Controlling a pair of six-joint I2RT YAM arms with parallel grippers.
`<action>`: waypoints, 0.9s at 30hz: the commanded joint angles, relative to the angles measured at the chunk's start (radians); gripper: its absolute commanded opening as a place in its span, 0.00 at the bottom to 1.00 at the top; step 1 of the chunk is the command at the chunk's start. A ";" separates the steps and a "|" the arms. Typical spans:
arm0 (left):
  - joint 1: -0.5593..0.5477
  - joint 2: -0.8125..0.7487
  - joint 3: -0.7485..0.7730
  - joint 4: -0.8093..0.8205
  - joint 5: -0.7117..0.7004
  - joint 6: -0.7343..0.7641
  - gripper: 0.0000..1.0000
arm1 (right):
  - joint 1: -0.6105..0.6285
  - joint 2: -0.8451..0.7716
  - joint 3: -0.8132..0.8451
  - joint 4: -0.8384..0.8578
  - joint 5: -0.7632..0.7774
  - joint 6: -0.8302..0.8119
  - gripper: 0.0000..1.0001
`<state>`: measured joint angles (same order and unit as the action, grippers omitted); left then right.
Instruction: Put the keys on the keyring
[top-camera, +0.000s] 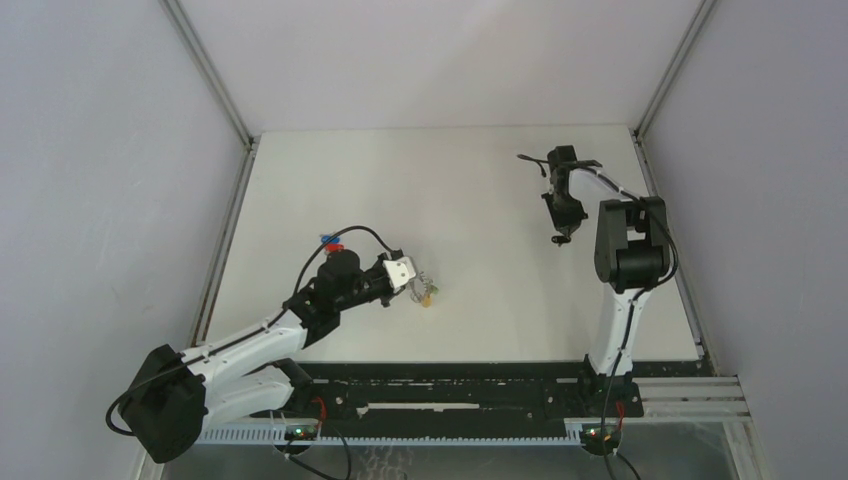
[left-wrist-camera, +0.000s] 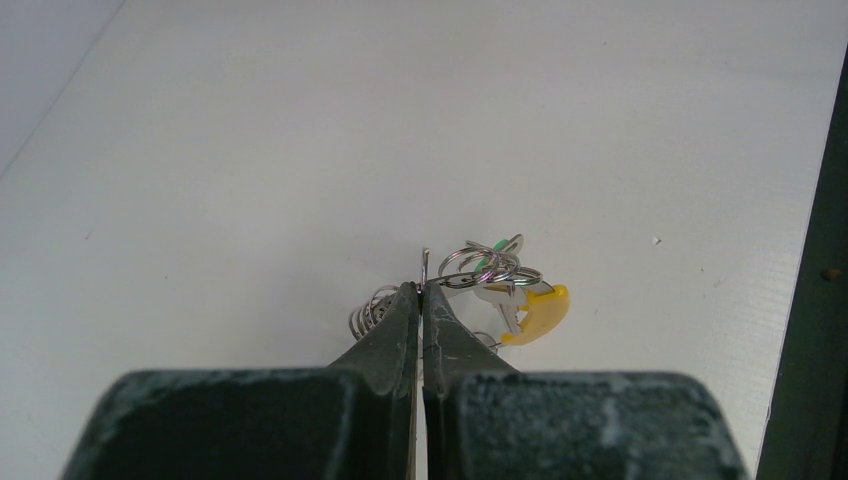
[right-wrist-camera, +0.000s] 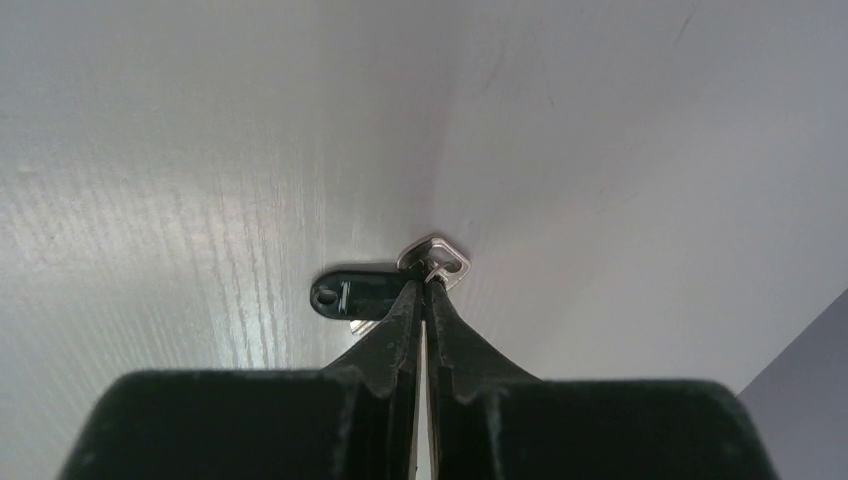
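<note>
The keyring (left-wrist-camera: 490, 266) is a bunch of small silver rings and chain with a yellow strip (left-wrist-camera: 540, 312) and a green tag (left-wrist-camera: 495, 245). It hangs above the white table from my left gripper (left-wrist-camera: 423, 290), which is shut on one of its wire rings. In the top view the keyring (top-camera: 428, 292) sits at the tip of the left gripper (top-camera: 408, 276). My right gripper (right-wrist-camera: 423, 283) is shut on the tiny black-headed key (right-wrist-camera: 350, 295) at its silver end, close above the table. In the top view the right gripper (top-camera: 562, 236) is at the far right.
A pair of blue- and red-headed keys (top-camera: 330, 240) lies behind the left arm's wrist. The enclosure's right wall and frame rail (top-camera: 660, 190) run close to the right arm. The table's dark near edge (left-wrist-camera: 825, 300) shows at the right of the left wrist view.
</note>
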<state>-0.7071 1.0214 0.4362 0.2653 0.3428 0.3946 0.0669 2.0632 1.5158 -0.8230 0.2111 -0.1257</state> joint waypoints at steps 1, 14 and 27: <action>-0.005 -0.014 0.071 0.026 0.001 0.002 0.00 | 0.006 -0.121 -0.040 0.088 -0.062 0.026 0.00; -0.005 -0.047 0.055 0.045 -0.020 -0.003 0.00 | 0.152 -0.466 -0.367 0.466 -0.514 0.030 0.00; -0.003 -0.078 0.022 0.109 -0.047 -0.033 0.00 | 0.277 -0.460 -0.650 0.953 -0.855 0.213 0.00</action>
<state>-0.7071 0.9688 0.4362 0.2905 0.3149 0.3817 0.3115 1.5749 0.8680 -0.0753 -0.5587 0.0132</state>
